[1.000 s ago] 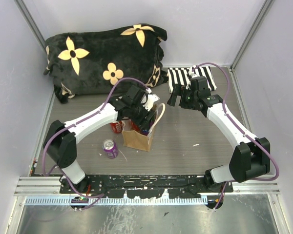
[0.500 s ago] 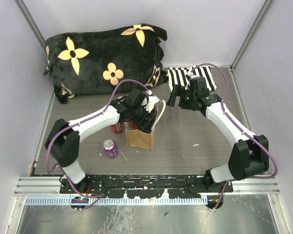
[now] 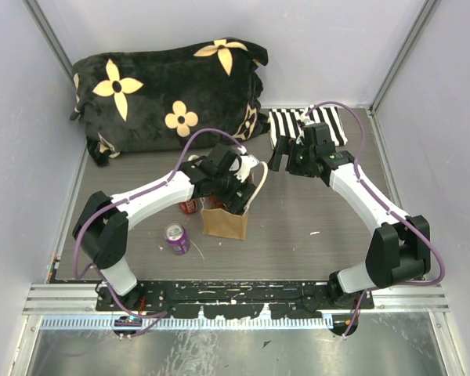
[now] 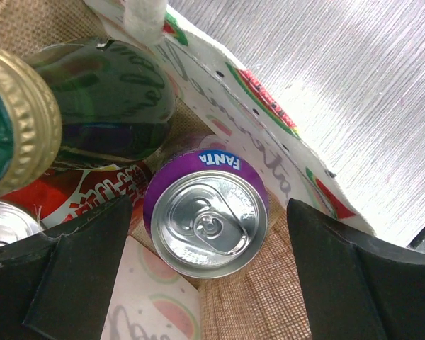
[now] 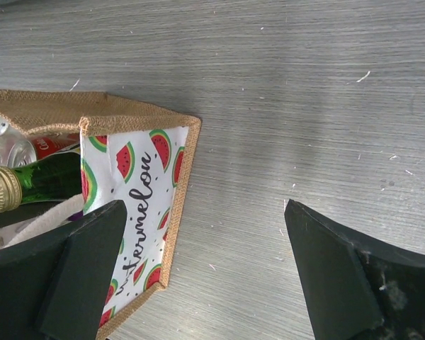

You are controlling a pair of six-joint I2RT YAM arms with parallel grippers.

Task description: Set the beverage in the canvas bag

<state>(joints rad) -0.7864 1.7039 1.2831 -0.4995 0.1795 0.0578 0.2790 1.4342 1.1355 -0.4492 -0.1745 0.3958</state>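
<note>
Fanta can (image 4: 206,212) — btwn spread L jaws

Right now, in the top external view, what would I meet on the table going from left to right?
purple can → canvas bag → striped cloth. I left out the red can because it overlaps the purple can's span.

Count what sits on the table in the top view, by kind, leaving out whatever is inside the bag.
Cans: 2 (red can, purple can)
Cloths: 2 (blanket, striped cloth)
Bags: 1 (bag)
Total: 5
</note>
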